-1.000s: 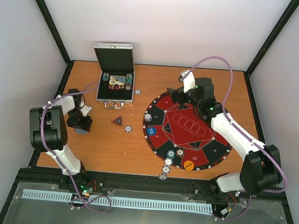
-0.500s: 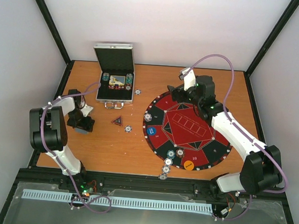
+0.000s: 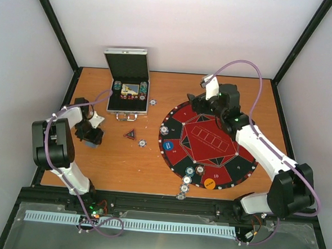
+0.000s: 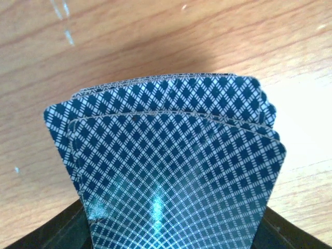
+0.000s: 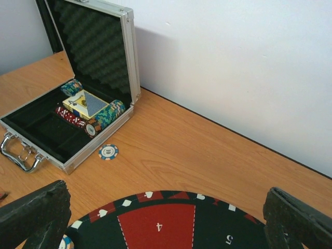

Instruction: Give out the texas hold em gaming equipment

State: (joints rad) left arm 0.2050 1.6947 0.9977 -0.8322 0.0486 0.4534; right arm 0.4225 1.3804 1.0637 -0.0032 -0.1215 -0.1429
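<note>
My left gripper (image 3: 91,136) is at the table's left, shut on a fanned stack of blue-diamond-backed playing cards (image 4: 166,171) that fills the left wrist view; its fingers are mostly hidden behind them. My right gripper (image 3: 196,106) is open and empty, hovering over the far left edge of the round red and black mat (image 3: 231,162), whose sector 4 (image 5: 155,223) lies between its fingers (image 5: 36,215). On the mat lie a poker chip (image 3: 164,130), a blue disc (image 3: 168,146), an orange disc (image 3: 209,183) and two chips (image 3: 195,170).
An open metal case (image 3: 126,63) with chip rows and a card box (image 5: 85,104) stands at the back left. Loose chips lie by the case (image 5: 108,151), mid-table (image 3: 143,143) and off the mat's near edge (image 3: 183,189). A small red triangle (image 3: 130,135) lies mid-table.
My left gripper has shifted slightly toward the far side with the cards in it. My right gripper has risen a little. Nothing else moved.
</note>
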